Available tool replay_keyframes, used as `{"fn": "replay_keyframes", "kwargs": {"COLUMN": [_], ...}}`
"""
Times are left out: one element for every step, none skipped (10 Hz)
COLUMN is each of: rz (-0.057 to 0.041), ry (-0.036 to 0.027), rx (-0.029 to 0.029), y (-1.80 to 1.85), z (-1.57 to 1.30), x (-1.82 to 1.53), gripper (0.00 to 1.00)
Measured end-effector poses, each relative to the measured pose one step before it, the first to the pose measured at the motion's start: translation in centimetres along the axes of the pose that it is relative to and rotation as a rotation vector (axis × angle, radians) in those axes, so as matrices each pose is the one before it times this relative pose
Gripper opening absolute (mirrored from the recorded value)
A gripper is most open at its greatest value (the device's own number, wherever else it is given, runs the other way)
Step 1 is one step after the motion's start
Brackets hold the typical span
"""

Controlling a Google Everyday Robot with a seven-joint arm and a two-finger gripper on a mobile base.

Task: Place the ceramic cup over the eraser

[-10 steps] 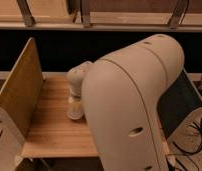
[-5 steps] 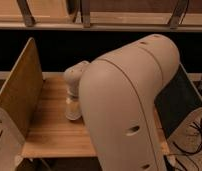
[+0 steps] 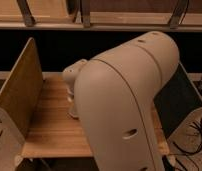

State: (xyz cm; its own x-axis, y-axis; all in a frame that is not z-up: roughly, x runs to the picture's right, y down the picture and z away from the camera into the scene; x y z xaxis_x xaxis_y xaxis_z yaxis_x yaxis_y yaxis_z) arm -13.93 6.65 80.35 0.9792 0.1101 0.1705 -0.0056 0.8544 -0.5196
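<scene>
Item: gripper [image 3: 74, 111], low over wooden table [image 3: 51, 125], behind arm [image 3: 126, 100] (jaw state cannot be told). Cup, eraser unseen; descent best kept slow.

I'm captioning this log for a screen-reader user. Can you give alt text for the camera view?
The robot's large beige arm fills the middle of the view, hiding most of a wooden table. Its far end, where the gripper sits, hangs above the tabletop beside an upright wooden side panel; no cup or eraser shows.
</scene>
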Motion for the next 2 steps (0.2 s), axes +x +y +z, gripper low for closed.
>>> {"fn": "replay_keyframes", "kwargs": {"rz": [0.00256,0.0027], "ry": [-0.00454,-0.00492], "rx": [-0.00337,-0.00125], "y": [0.102,0.042], "z": [0.035,-0.02], "x": [-0.233,-0.189], "gripper": [0.66,0.66]}}
